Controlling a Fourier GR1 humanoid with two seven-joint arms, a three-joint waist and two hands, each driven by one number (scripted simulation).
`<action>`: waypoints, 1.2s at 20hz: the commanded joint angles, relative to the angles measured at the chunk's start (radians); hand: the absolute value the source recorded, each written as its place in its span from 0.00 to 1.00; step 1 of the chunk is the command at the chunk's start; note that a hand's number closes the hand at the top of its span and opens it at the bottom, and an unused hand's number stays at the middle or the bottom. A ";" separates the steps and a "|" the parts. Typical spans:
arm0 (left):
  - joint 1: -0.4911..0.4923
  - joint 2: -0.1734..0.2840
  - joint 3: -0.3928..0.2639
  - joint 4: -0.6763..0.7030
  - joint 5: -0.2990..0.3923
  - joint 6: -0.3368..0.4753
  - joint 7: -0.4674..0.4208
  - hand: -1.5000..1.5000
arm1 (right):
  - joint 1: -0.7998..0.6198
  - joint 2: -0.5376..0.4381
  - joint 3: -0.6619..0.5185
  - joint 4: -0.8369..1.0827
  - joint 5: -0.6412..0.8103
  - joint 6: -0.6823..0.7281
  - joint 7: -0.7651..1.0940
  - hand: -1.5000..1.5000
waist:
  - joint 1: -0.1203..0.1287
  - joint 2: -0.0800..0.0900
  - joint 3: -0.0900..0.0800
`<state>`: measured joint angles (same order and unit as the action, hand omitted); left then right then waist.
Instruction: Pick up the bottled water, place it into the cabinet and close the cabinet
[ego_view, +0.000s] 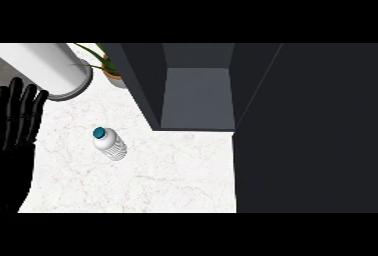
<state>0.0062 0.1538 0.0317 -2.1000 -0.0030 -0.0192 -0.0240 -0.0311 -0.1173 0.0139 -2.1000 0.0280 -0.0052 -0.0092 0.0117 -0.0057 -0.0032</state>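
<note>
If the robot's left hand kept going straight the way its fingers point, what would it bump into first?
Probably the big white cylinder. The left hand rests open at the view's left edge, fingers pointing toward the counter's back, where the cylinder stands. Depth is hard to judge, so it might pass beside it. The bottled water lies off to the side.

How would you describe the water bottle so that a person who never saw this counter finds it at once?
Start at the dark open cabinet at the back of the white marble counter. Left of its front edge stands the bottle, alone on the marble. It is small and white with a blue cap, unlike the big white cylinder and potted plant behind it.
</note>
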 joint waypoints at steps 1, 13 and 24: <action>-0.053 -0.040 -0.005 0.018 -0.080 0.079 0.043 0.00 | 0.068 0.025 0.039 -0.057 0.004 0.013 -0.002 0.00 | -0.015 0.005 0.003; 0.047 -0.153 -0.064 -0.016 -0.148 0.418 0.307 0.00 | 0.338 0.026 0.105 -0.295 -0.231 0.078 0.270 0.00 | -0.021 0.002 0.004; 0.152 -0.154 -0.374 -0.106 -0.412 0.643 0.461 0.00 | 0.572 0.047 0.190 -0.429 -0.176 0.118 0.205 0.00 | -0.019 0.001 0.004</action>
<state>0.0906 0.0020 -0.2055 -2.1502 -0.3080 0.5307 0.3707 0.4532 -0.0712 0.1873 -2.4456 -0.1350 0.0974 0.1974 -0.0075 -0.0029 0.0004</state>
